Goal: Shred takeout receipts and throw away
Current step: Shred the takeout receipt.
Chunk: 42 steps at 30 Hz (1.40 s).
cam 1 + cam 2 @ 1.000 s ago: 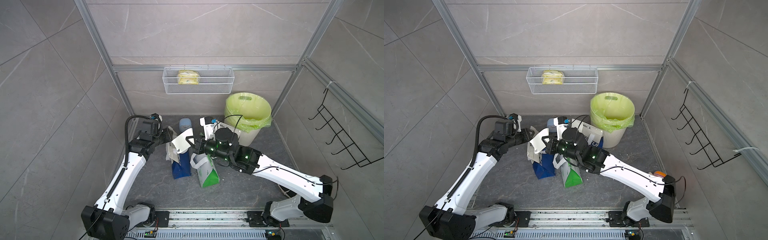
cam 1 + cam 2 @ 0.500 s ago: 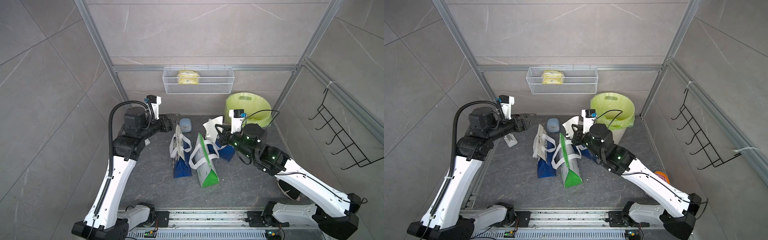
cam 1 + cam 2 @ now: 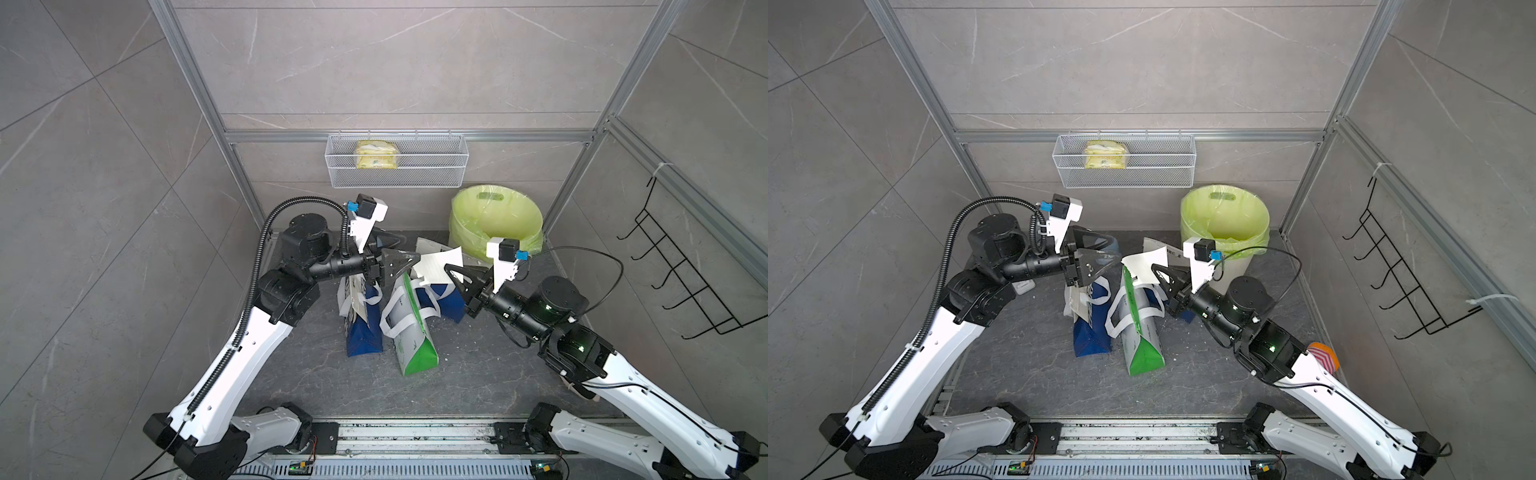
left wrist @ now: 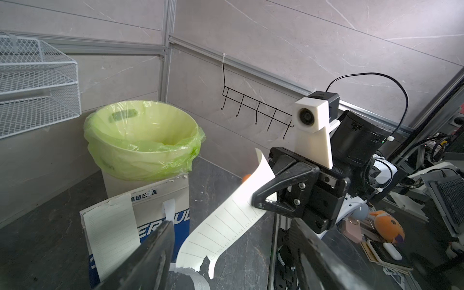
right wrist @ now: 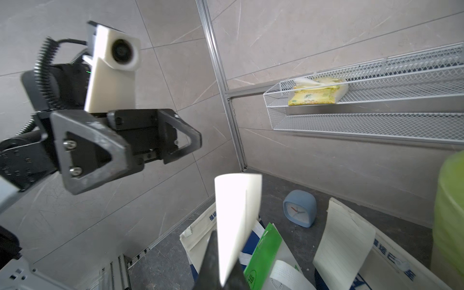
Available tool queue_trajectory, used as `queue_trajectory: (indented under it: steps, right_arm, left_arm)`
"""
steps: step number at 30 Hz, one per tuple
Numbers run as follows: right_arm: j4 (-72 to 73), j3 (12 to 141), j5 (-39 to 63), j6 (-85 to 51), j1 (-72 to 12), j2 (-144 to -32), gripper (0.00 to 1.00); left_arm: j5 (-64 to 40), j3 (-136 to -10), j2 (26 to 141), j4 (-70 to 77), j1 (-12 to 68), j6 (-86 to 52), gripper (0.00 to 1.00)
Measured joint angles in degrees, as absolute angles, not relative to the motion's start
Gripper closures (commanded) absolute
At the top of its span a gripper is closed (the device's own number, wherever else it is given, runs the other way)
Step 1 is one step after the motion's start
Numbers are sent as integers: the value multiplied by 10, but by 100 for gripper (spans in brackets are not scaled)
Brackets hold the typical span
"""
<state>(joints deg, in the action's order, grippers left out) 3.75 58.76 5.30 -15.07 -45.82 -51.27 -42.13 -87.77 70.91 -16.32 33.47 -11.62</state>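
The right gripper [image 3: 448, 269] is clamped on a torn-edged receipt [image 4: 226, 226], held aloft in front of the green-lined bin [image 4: 150, 163]. Its print shows only grey ruled lines and a row of tiny boxes. The left gripper [image 3: 409, 249] stands spread and empty, farther from the bin, facing that slip. A second receipt [image 4: 110, 236] sticks to the blue-and-white bag [image 4: 175, 195] just before the bin; the bag bears blue Chinese characters and large white letters "ER…UL".

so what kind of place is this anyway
Likely a lab test cell dressed as a home corner, not a real room: tile-look panels in an aluminium frame, a wire basket, hook rack and lined bin, and two arms bolted to a rail. A cluttered desk shows beyond it.
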Motion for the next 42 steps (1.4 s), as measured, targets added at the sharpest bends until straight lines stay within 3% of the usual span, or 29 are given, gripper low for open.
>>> queue_trajectory:
  steps: [12,15,23,24,25,26,27,28,29,32,36,42]
  right_arm:
    - [117,562,84,-147,-458,-477,100]
    - [121,561,86,-147,-458,-477,100]
    - [123,553,86,-147,-458,-477,100]
    - [123,552,86,-147,-458,-477,98]
    - [123,552,84,-147,-458,-478,83]
    - [122,552,81,-146,-458,-479,51]
    - [116,552,74,-143,-458,-479,30]
    - [104,553,64,-137,-458,-480,16]
    - [91,556,53,-130,-458,-481,9]
    - [29,582,-4,-92,-458,-494,1]
    - [-70,651,-76,-20,-458,-524,0]
    - [-139,698,-77,127,-457,-535,0]
  left_arm:
    - [-472,-884,758,-161,379,-104,37]
    - [-478,-884,760,-154,380,-107,50]
    - [-486,-884,760,-126,381,-128,100]
    - [-486,-884,760,-123,382,-125,100]
    - [-484,-884,760,-122,382,-125,100]
    - [-483,-884,760,-122,383,-125,100]
    - [-481,-884,760,-122,383,-124,100]
    - [-479,-884,760,-124,383,-119,100]
    - [-475,-884,759,-130,383,-113,100]
    - [-442,-889,754,-175,383,-70,100]
    - [-384,-916,750,-264,383,12,100]
    - [-349,-950,743,-365,383,128,100]
